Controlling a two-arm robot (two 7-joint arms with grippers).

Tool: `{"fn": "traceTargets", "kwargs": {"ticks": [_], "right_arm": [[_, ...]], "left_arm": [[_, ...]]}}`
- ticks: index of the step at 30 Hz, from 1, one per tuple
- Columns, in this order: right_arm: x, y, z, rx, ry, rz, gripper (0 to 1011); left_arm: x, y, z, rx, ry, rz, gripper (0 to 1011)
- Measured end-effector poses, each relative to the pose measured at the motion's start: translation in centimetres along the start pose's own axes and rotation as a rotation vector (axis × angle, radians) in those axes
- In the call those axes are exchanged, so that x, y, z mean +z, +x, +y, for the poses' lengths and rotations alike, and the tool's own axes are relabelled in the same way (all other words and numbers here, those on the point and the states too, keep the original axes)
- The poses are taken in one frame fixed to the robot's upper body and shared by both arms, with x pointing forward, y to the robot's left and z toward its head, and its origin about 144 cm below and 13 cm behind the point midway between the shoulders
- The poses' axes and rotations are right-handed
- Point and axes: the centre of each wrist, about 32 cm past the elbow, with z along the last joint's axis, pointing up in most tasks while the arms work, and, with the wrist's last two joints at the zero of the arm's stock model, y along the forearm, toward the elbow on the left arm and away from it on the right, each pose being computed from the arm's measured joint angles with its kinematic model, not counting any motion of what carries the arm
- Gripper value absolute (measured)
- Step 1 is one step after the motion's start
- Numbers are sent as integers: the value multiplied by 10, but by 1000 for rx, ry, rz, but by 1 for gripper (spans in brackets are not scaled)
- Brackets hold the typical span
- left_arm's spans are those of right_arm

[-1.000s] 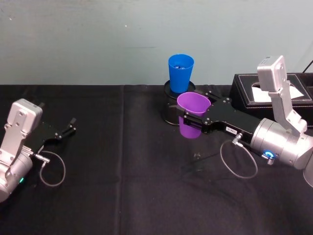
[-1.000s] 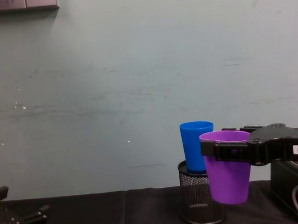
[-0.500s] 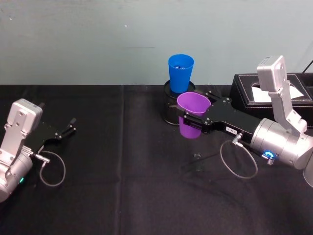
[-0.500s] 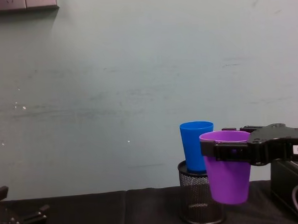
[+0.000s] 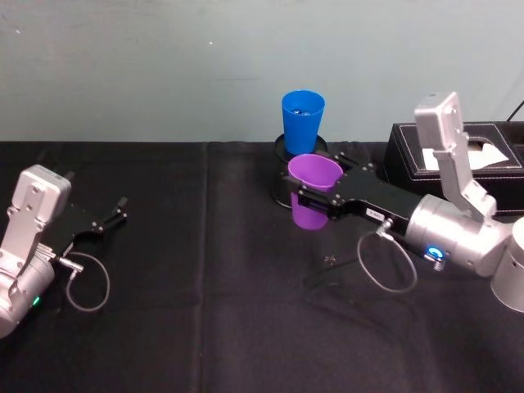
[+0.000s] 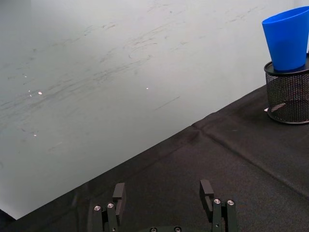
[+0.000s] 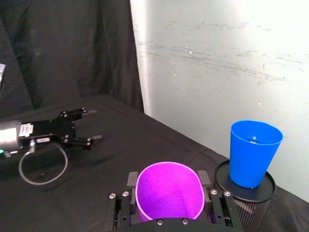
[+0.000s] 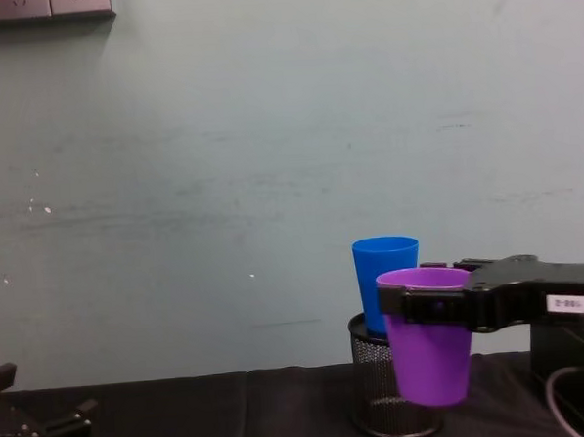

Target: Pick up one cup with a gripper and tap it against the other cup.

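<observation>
My right gripper (image 5: 321, 185) is shut on the purple cup (image 5: 308, 216) near its rim and holds it upright above the black cloth. The same gripper (image 8: 429, 305) grips the cup (image 8: 429, 356) in the chest view. The blue cup (image 5: 302, 119) stands upright on an upturned black mesh holder (image 5: 281, 150) just behind the purple one. In the right wrist view a gap shows between the purple cup (image 7: 168, 195) and the blue cup (image 7: 253, 152). My left gripper (image 5: 110, 219) is open above the cloth at the far left, with nothing between its fingers (image 6: 206, 191).
A black tissue box (image 5: 491, 155) sits at the back right, behind my right arm. The mesh holder (image 8: 375, 402) stands near the wall. A black cloth (image 5: 205, 311) covers the table. A cable loop hangs below my right wrist.
My right gripper has carried the purple cup to the left and slightly down, closer to the blue cup and the mesh holder. The left arm has not moved.
</observation>
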Motion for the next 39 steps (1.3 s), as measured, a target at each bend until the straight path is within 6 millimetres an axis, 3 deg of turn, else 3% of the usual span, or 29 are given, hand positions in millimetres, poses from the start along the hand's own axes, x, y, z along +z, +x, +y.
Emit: {"fn": "traceTargets", "kwargs": {"ticks": [20, 39], "right_arm": [[-9, 17, 46, -53, 8, -5, 747], [-15, 32, 68, -97, 20, 0, 747]], "left_arm": [[0, 0, 0, 0, 0, 0, 1000], [0, 0, 0, 0, 0, 0, 1000]]}}
